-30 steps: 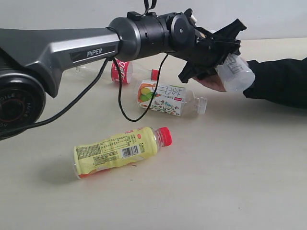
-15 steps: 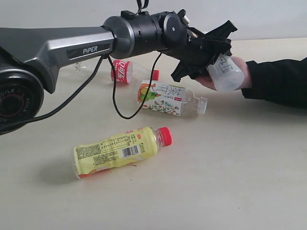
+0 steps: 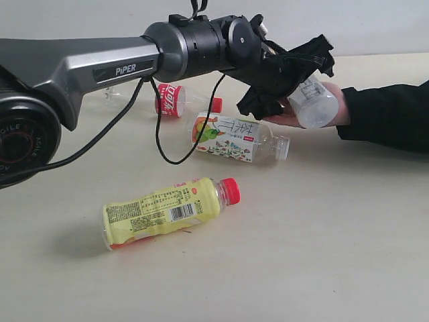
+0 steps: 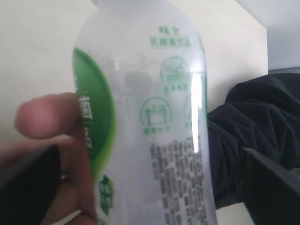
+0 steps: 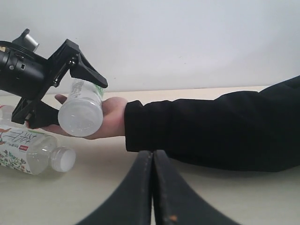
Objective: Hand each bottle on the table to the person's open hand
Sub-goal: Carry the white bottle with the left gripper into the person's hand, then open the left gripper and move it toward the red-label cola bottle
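Note:
The white bottle with a green label (image 3: 314,102) (image 4: 154,117) lies in the person's open hand (image 3: 338,107) (image 5: 112,117), whose fingers curl round it. My left gripper (image 3: 295,84) (image 4: 150,159) straddles this bottle, open, with a gap showing between one finger (image 4: 272,183) and the bottle. On the table (image 3: 322,235) lie the red-labelled bottle (image 3: 171,100), the fruit-labelled bottle (image 3: 231,137) and the yellow bottle (image 3: 167,209). My right gripper (image 5: 152,154) is shut and holds nothing, high over the table, away from the black sleeve (image 5: 211,126).
The left arm (image 3: 100,67) stretches across the back of the table above the red-labelled bottle, its black cable (image 3: 161,141) hanging down. The person's forearm (image 3: 389,117) reaches in from the right edge.
The left gripper's jaws have spread apart off the white bottle, which now rests in the person's hand. A second ago the arm shifted slightly left with it.

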